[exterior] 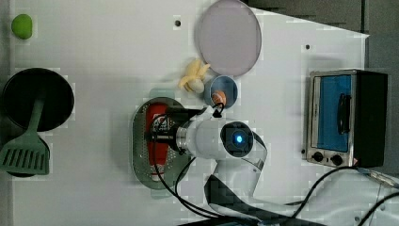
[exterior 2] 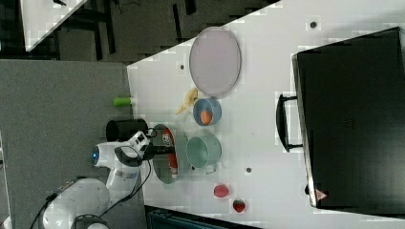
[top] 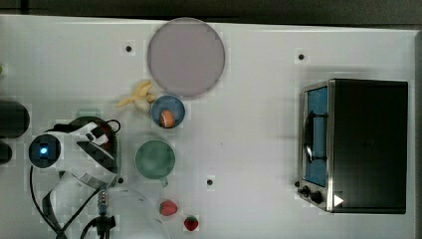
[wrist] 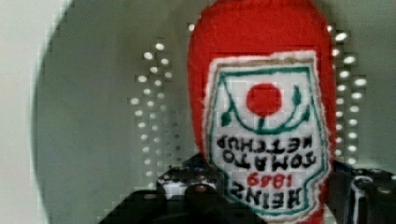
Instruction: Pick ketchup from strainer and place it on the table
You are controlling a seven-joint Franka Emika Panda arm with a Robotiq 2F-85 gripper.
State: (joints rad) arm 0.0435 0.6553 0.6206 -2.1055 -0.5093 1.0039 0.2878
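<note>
On the large flat white table, a pale green oval perforated plastic strainer is seen, and inside it the slim red ketchup bottle with a white label is laid lengthwise. The black gripper is positioned with a finger on either side of the bottle; whether it is pinched cannot be told.

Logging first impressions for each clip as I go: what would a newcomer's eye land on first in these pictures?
Probably the slim red ketchup bottle with its white label, lying in the pale green perforated oval strainer with the white robot arm's claw down at it, fingers on either side. Next, the boxy black and silver toaster oven at the top view's right, and the large round grey plate near the white table's far edge.
</note>
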